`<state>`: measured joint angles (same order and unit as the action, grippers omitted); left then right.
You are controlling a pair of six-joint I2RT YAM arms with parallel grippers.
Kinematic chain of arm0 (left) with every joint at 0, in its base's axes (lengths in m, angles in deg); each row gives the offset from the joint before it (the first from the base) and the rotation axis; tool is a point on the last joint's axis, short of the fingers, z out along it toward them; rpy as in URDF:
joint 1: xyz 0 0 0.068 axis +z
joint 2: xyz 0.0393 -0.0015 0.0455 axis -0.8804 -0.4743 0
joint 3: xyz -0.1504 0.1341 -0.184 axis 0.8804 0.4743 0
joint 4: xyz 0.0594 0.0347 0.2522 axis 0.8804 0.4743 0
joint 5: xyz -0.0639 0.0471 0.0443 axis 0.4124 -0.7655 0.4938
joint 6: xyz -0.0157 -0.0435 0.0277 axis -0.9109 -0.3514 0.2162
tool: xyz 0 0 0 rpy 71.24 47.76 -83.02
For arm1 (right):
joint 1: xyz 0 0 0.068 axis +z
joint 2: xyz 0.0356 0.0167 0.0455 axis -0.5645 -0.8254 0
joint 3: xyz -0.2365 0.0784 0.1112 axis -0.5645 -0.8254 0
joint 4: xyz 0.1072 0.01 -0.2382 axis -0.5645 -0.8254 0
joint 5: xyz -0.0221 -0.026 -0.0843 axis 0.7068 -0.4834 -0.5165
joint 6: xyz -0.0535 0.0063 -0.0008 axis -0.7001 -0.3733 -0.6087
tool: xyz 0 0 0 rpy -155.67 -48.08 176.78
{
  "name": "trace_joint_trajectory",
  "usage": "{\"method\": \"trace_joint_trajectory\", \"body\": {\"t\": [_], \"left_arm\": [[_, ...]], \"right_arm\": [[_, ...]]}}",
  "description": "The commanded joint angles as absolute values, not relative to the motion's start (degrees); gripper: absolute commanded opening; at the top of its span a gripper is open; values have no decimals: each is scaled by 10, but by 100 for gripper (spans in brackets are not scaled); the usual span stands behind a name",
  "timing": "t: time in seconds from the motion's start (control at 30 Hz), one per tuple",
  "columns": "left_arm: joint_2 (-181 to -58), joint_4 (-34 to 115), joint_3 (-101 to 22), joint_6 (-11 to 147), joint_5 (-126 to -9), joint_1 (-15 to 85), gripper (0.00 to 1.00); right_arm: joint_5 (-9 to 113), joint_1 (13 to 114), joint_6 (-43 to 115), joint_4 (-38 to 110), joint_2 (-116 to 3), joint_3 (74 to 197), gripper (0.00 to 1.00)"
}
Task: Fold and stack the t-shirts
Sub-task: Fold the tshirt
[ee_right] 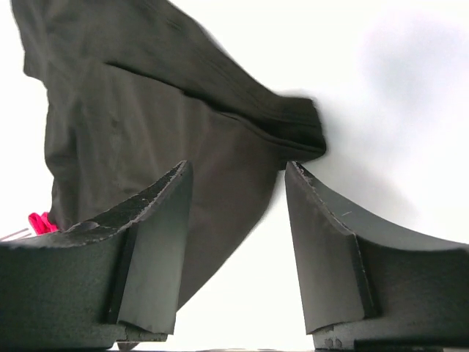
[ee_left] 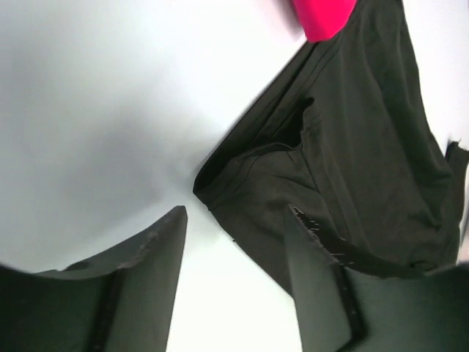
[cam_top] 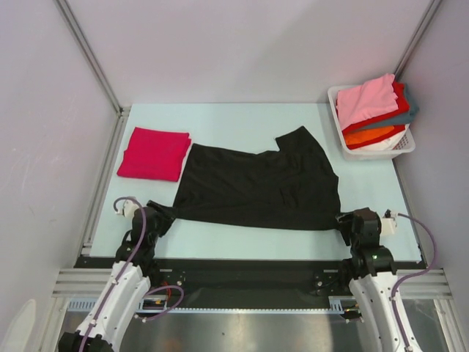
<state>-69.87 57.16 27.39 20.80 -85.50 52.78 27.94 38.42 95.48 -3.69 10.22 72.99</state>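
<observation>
Now left end effector [ee_left: 234, 213], right end effector [ee_right: 238, 167] released, black t-shirt [cam_top: 264, 187] corners just ahead.

White basket [cam_top: 401, 145], far-R of table [cam_top: 234, 125]

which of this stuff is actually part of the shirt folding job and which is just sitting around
Part of the job:
- black t-shirt, spread out in the middle
- magenta t-shirt, folded, far left
- pile of pink, red, teal and orange t-shirts, far right

Just sitting there:
- white basket holding that pile
- metal frame post at the back left
</observation>
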Motion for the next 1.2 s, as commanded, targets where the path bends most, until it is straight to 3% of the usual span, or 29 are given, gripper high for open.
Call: {"method": "trace_joint_trajectory", "body": {"t": [0.0,0.1,0.2,0.3,0.43,0.63,0.87,1.17], "left_arm": [[-683,637,217,233,-890,533,62],[-682,659,175,268,-910,532,67],[-715,669,114,319,-924,532,84],[-749,635,89,356,-906,532,90],[-824,506,60,393,-841,532,90],[-1018,441,-78,437,-805,527,88],[-1262,459,-271,495,-798,517,85],[-1473,503,-481,536,-769,510,82]], "right_arm": [[250,388,885,6,59,798,57],[265,388,812,74,-11,843,57],[311,387,726,155,-109,901,57],[353,387,683,192,-214,977,56],[392,388,641,224,-312,1055,56],[406,388,582,247,-442,1170,55],[408,389,531,253,-644,1336,53],[368,401,499,181,-960,1640,56]]}}
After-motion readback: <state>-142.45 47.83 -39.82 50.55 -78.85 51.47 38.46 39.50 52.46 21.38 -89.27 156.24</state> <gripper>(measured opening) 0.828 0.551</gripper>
